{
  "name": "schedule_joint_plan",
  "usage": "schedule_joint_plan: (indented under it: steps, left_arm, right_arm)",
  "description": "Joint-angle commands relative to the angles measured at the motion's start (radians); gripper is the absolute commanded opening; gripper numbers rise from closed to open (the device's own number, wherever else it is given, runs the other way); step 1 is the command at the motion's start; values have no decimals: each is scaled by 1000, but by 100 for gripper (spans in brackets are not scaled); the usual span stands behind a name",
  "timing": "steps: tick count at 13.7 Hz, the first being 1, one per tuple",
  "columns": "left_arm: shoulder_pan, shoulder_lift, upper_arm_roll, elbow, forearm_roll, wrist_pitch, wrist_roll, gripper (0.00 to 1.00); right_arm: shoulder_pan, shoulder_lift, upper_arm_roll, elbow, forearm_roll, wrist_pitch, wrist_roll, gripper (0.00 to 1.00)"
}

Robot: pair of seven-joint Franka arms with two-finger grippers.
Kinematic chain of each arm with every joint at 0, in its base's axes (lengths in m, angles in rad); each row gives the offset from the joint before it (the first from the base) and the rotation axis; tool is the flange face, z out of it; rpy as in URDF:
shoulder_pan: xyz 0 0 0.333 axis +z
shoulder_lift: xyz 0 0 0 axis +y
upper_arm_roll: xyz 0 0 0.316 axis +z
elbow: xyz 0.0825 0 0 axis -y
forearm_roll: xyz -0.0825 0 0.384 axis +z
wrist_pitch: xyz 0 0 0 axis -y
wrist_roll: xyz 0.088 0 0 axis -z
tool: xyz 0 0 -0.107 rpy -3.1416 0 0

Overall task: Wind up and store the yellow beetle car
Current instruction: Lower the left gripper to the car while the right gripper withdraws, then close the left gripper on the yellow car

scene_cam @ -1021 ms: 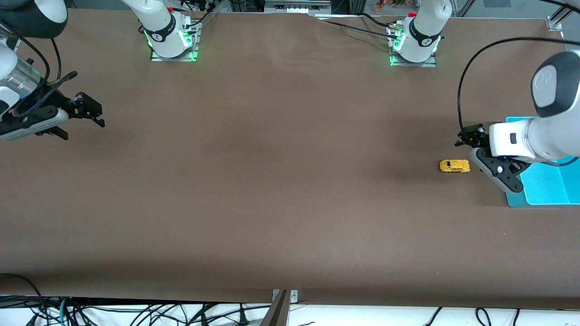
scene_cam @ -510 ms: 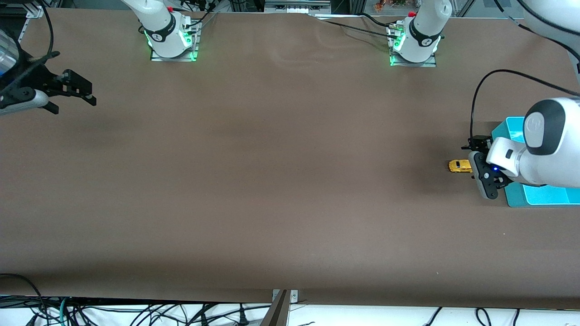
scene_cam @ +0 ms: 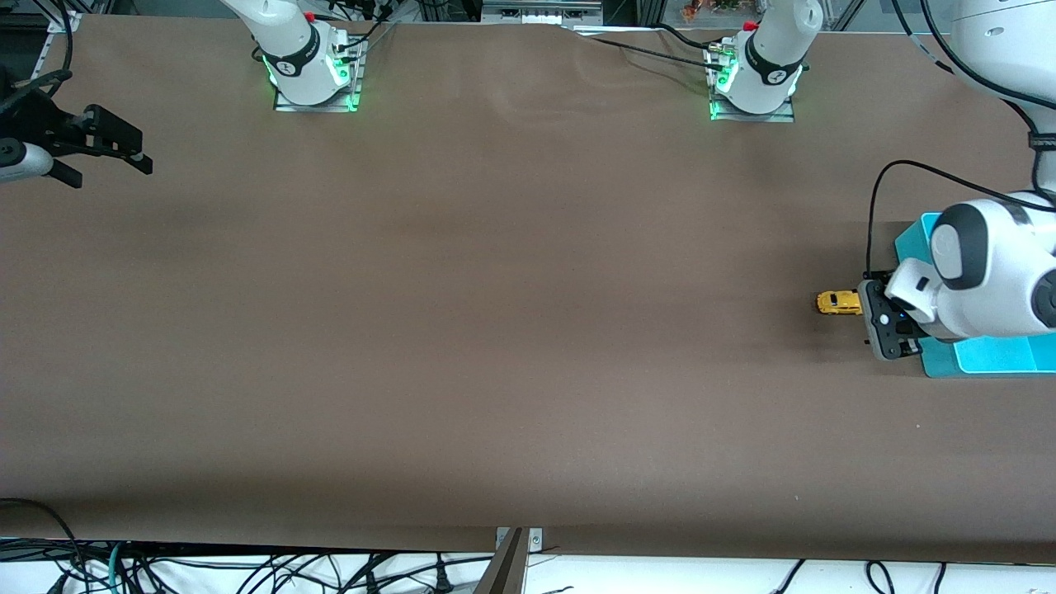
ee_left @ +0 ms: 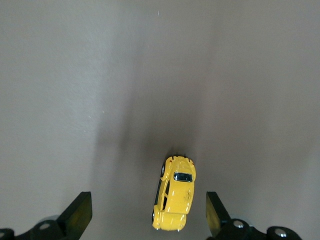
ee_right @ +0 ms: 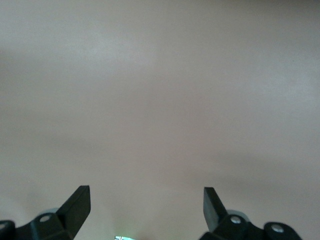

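Yellow beetle car [scene_cam: 838, 302] sits on brown table [scene_cam: 495, 330], at 9 o'clock of blue tray [scene_cam: 990, 356]. Left gripper [ee_left: 148, 215] low over car, fingers wide apart, not gripping. Right gripper [scene_cam: 99, 140] waits at own end, fingers apart. Winding, storing both left.

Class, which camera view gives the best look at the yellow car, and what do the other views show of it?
The left wrist view: the car sits in the space between the open left gripper's fingers, roof and windows plain. The front view shows it only as a tiny yellow shape beside that gripper. The right wrist view shows only bare table.
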Motion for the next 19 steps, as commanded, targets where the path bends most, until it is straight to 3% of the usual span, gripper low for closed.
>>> schedule_joint_plan:
  steps: [1,7,19]
  left_arm:
    - [20,-137,-4,-276,18,232,50,100]
    - [61,-145,-4,-449,18,484,141,100]
    - [64,-82,-11,-455,15,607,204,100]
  right_arm:
    - [-4,13,3,34,-11,-30,12,100]
    - [-5,18,-13,37,-50,-30,4,100]
    - [1,24,-4,37,-60,-51,7,100]
